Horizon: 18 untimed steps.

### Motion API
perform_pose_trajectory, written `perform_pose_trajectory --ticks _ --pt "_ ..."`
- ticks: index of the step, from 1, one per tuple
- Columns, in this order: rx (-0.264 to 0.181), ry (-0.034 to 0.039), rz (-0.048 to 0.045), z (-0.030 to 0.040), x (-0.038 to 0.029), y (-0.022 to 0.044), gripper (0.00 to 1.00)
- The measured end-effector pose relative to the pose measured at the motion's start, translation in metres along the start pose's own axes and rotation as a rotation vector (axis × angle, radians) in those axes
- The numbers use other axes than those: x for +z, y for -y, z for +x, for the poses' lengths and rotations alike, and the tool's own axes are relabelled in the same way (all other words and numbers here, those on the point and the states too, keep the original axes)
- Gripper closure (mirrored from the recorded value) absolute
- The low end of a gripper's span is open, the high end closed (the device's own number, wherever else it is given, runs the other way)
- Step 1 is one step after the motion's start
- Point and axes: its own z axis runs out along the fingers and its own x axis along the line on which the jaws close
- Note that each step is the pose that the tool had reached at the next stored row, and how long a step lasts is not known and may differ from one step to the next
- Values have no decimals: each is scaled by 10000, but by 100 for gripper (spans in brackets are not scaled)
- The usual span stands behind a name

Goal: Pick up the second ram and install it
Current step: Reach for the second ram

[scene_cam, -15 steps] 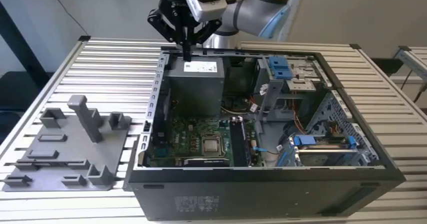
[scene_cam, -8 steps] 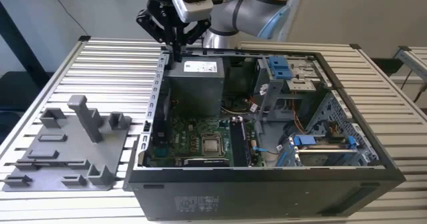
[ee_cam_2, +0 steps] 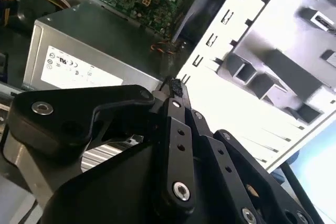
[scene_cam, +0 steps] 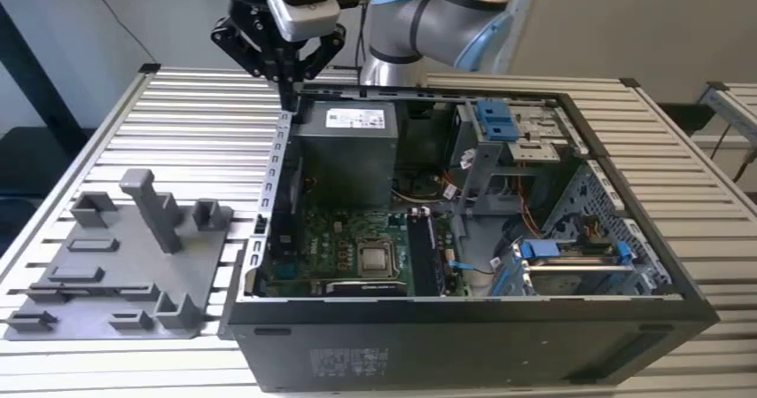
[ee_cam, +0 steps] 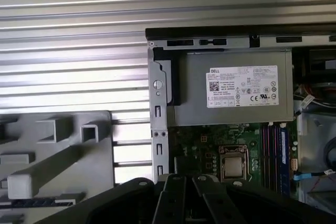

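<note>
My gripper [scene_cam: 287, 77] hangs above the rear corner of the open computer case [scene_cam: 473, 327], on the exterior view's left. Its black fingers point down and are shut, and I see nothing between them. In the second wrist view the fingertips [ee_cam_2: 173, 85] meet over the case's edge, beside the grey power supply [ee_cam_2: 94, 51]. What looks like the second ram [ee_cam: 44, 202] is a thin dark strip lying in a slot of the grey holder [ee_cam: 58, 150], well away from the gripper. Another dark memory stick [scene_cam: 423, 249] stands upright on the motherboard [scene_cam: 343, 247].
The holder [scene_cam: 119, 265] lies on the slatted table [scene_cam: 201, 123] at the exterior view's left of the case, with a tall grey post [scene_cam: 154, 207]. Inside the case are the power supply [scene_cam: 343, 154], cables and blue-tabbed drive cages [scene_cam: 497, 123].
</note>
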Motion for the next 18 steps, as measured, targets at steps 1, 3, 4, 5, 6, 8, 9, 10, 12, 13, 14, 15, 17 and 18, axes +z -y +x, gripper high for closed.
perform_pose_trajectory --ticks 1,3,4,5,6,8,9,10,12,13,14,15,17,18 --pt "-1 0 0 27 -1 4 89" --pt "0 0 0 78 -2 11 89" --pt "0 0 0 103 -2 14 89" --pt "0 0 0 128 -3 17 89" --pt "1 0 0 153 -3 20 89" --pt "-1 0 0 203 -4 25 89" --pt "0 0 0 226 -5 28 89" --pt "0 0 0 251 -6 30 89" --pt "0 -1 1 300 -7 35 89" --pt "0 -1 0 325 -7 37 89" --pt "1 -1 1 352 -8 40 89" --pt "0 0 0 382 -8 43 89" --pt "-1 0 0 435 -8 50 89" --pt "0 0 0 461 -8 52 89"
